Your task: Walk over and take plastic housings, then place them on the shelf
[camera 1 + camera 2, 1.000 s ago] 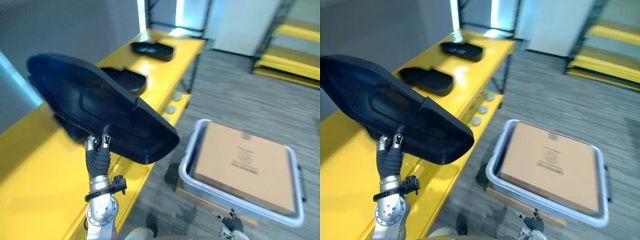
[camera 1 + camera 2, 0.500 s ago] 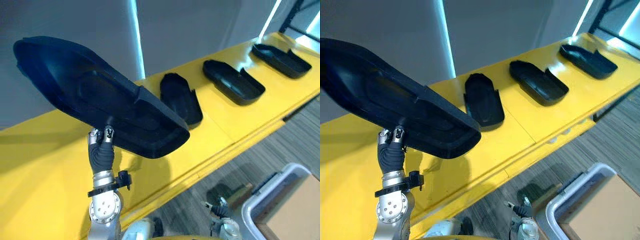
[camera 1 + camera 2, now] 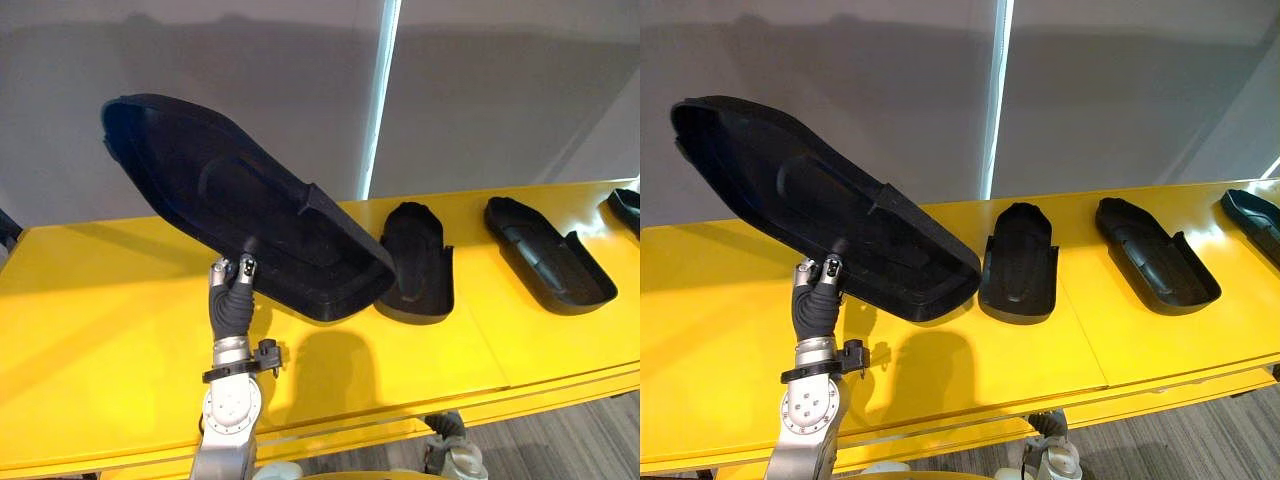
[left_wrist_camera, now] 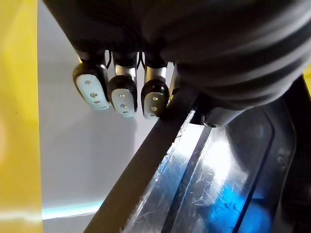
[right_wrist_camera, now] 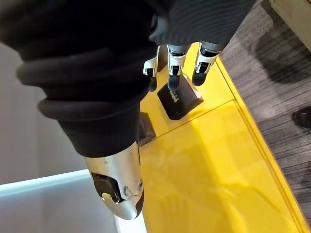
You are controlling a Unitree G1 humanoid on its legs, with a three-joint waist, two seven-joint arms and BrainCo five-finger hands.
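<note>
My left hand is shut on the rim of a large black plastic housing and holds it tilted, open side up, above the yellow shelf. In the left wrist view its fingers curl over the housing's edge. Three more black housings lie in a row on the shelf to the right: one beside the held one, a second further along, and a third at the edge. My right hand hangs low in front of the shelf, its fingers relaxed and holding nothing.
A grey wall with a bright vertical strip rises behind the shelf. The shelf's left part is bare yellow surface. Grey wood-look flooring lies below the shelf's front edge at the lower right.
The camera has swung left, so the shelf now faces me squarely and the grey bin with the cardboard box has left the view. The housing stays in my left hand.
</note>
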